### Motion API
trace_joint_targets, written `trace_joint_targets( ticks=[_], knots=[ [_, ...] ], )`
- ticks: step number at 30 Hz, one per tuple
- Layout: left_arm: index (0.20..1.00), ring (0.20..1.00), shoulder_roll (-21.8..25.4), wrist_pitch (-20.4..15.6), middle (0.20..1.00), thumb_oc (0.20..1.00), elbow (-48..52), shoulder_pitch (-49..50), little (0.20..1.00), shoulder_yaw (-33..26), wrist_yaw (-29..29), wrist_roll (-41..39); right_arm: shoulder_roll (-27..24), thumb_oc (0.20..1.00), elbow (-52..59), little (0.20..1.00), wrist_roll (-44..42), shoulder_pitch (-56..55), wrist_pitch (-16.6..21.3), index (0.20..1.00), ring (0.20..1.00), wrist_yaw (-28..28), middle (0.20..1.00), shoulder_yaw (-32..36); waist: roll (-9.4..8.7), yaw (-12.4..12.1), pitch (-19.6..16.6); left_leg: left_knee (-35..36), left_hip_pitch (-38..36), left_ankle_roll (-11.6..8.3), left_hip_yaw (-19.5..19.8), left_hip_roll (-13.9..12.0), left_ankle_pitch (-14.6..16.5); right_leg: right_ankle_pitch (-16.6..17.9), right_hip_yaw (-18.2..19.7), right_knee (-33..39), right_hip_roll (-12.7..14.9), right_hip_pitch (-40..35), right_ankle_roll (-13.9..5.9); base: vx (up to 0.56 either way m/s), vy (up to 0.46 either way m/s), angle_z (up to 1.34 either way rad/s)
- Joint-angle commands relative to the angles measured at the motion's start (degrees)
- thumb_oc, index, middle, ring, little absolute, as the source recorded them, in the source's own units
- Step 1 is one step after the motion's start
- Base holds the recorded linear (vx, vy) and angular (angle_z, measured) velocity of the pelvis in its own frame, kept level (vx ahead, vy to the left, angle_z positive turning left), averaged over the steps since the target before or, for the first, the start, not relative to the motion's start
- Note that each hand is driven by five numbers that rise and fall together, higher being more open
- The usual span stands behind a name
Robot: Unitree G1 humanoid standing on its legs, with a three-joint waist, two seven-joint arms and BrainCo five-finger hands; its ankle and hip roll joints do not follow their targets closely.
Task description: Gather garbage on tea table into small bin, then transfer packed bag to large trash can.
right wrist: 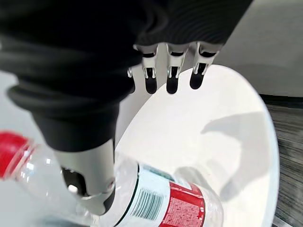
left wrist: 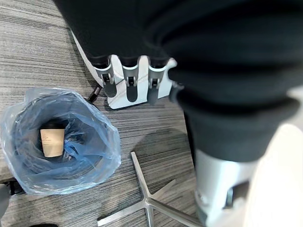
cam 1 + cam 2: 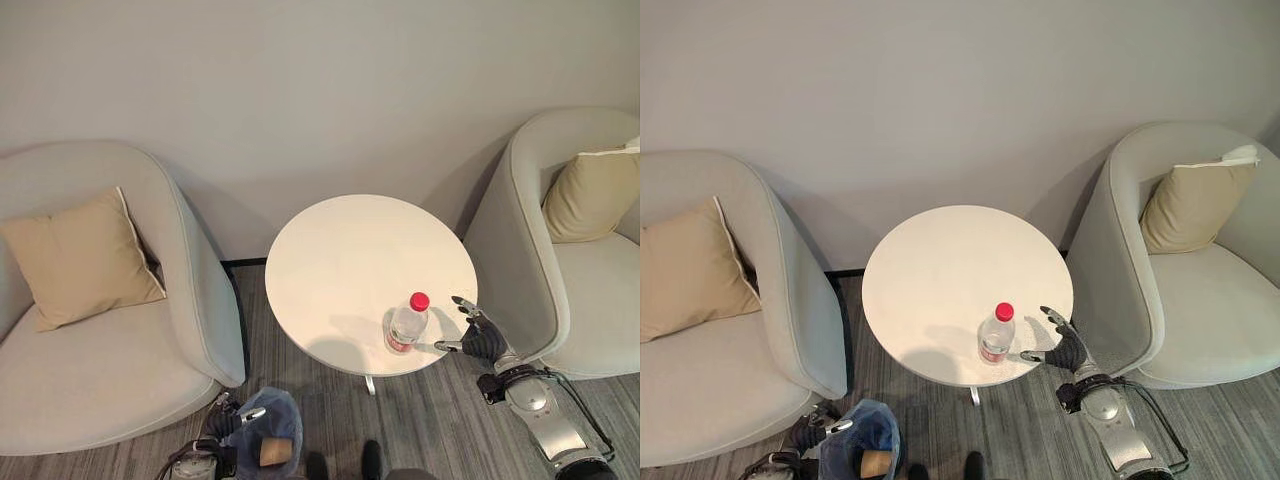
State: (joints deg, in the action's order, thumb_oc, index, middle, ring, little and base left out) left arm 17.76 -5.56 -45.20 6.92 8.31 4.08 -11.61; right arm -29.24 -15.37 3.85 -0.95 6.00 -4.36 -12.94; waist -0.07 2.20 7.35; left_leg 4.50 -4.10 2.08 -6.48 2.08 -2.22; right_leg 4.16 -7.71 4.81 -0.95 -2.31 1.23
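A clear plastic bottle (image 3: 407, 324) with a red cap and red label stands upright near the front edge of the round white tea table (image 3: 340, 250). My right hand (image 3: 483, 338) is just to its right at the table's rim, open with fingers spread. In the right wrist view the thumb (image 1: 87, 170) lies close in front of the bottle (image 1: 161, 201) while the fingers (image 1: 171, 78) stay straight. On the floor at lower left is the small bin (image 3: 268, 432) lined with a blue bag (image 2: 102, 137), a paper cup (image 2: 52, 141) inside. My left hand (image 3: 225, 422) hangs open beside the bin.
A pale armchair (image 3: 190, 290) with a tan cushion (image 3: 80, 260) stands left of the table. A second armchair (image 3: 520, 240) with a cushion (image 3: 590, 195) stands right. The table's metal foot (image 2: 147, 201) spreads over striped grey carpet. A wall closes the back.
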Motion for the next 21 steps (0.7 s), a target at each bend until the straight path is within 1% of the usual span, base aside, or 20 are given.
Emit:
trace_joint_targets(
  ticks=[1, 9, 13, 14, 16, 17, 18, 21],
  knots=[
    [1.0, 1.0, 1.2, -2.44, 1.0, 1.0, 0.11, -2.32, 1.0, -1.54, 0.06, 1.81, -1.06, 1.0, -0.19, 1.0, 1.36, 4.62, 2.07, 1.0, 1.0, -0.44, 1.0, -1.64, -1.19, -1.52, 0.18, -6.69, -1.9, -3.2, 1.3, -1.35, 10.85, -8.53, -0.52, -5.84, 3.39, 1.1, -5.7, 0.0, 0.0, 0.0],
    [1.0, 1.0, 1.37, -2.41, 1.0, 1.0, 1.14, -0.65, 1.0, -0.89, -0.15, 0.98, 1.25, 1.0, -5.74, 1.0, -0.23, 9.04, 0.94, 1.0, 1.0, -0.92, 1.0, -4.96, -0.52, -3.63, 1.06, -6.66, -1.2, -3.39, 2.5, -1.35, 10.37, -8.49, -2.12, -4.89, 3.7, 0.77, -5.72, 0.01, -0.007, 0.1],
    [1.0, 1.0, 1.91, -2.51, 1.0, 1.0, 2.02, -0.49, 1.0, -0.46, -0.15, 0.14, 1.83, 1.0, -8.19, 1.0, -2.09, 12.86, 0.79, 1.0, 1.0, -1.86, 1.0, -5.97, -0.12, -4.85, 3.04, -7.66, 1.6, -3.57, 3.49, -1.13, 9.78, -8.19, -3.2, -5.13, 4.11, 2.79, -5.76, -0.08, -0.009, 0.17],
    [1.0, 1.0, 1.91, -2.5, 1.0, 1.0, 2.02, -0.51, 1.0, -0.48, -0.15, 0.14, 1.84, 1.0, -8.26, 1.0, -2.1, 12.94, 0.83, 1.0, 1.0, -1.88, 1.0, -6.0, -0.13, -4.8, 3.0, -7.73, 1.72, -3.57, 3.53, -1.13, 9.79, -8.19, -3.24, -5.16, 4.12, 2.87, -5.76, -0.1, -0.012, 0.17],
    [1.0, 1.0, 2.16, -2.56, 1.0, 1.0, 1.88, -0.99, 1.0, 0.37, -0.01, -0.6, 2.46, 1.0, -10.93, 1.0, -3.29, 17.15, 0.51, 1.0, 1.0, -3.41, 1.0, -6.93, 0.17, -6.02, 4.61, -8.61, 4.82, -3.84, 4.63, -0.97, 8.78, -7.74, -4.44, -5.57, 4.5, 5.35, -5.64, -0.11, -0.024, 0.25],
    [1.0, 1.0, 2.19, -2.65, 1.0, 1.0, 1.92, -1.02, 1.0, 0.56, 0.08, -0.87, 2.46, 0.561, -11.25, 0.561, -3.69, 18.07, 0.56, 0.561, 0.561, -3.81, 0.561, -7.01, 0.27, -6.31, 4.92, -8.66, 5.33, -3.9, 4.86, -0.96, 8.5, -7.68, -4.59, -5.59, 4.56, 5.68, -5.61, -0.08, -0.02, 0.26],
    [1.0, 1.0, 2.21, -2.71, 1.0, 1.0, 1.97, -1.05, 1.0, 0.79, 0.13, -1.04, 2.4, 0.2, -11.82, 0.2, -4.04, 18.94, 0.58, 0.2, 0.2, -4.15, 0.2, -7.16, 0.37, -6.47, 5.21, -8.83, 5.94, -3.96, 5.15, -0.91, 8.26, -7.63, -4.86, -5.65, 4.63, 6.1, -5.57, -0.04, -0.006, 0.23],
    [1.0, 1.0, 2.46, -2.71, 1.0, 1.0, 2.41, -1.22, 1.0, 1.33, 0.17, -1.39, 1.96, 0.2, -12.64, 0.2, -4.7, 20.6, 0.74, 0.2, 0.2, -5.01, 0.2, -7.02, 0.65, -7.15, 5.85, -8.95, 7.03, -4.14, 5.93, -0.84, 7.69, -7.56, -5.43, -5.7, 4.79, 6.75, -5.44, -0.05, -0.018, 0.18]
  ],
)
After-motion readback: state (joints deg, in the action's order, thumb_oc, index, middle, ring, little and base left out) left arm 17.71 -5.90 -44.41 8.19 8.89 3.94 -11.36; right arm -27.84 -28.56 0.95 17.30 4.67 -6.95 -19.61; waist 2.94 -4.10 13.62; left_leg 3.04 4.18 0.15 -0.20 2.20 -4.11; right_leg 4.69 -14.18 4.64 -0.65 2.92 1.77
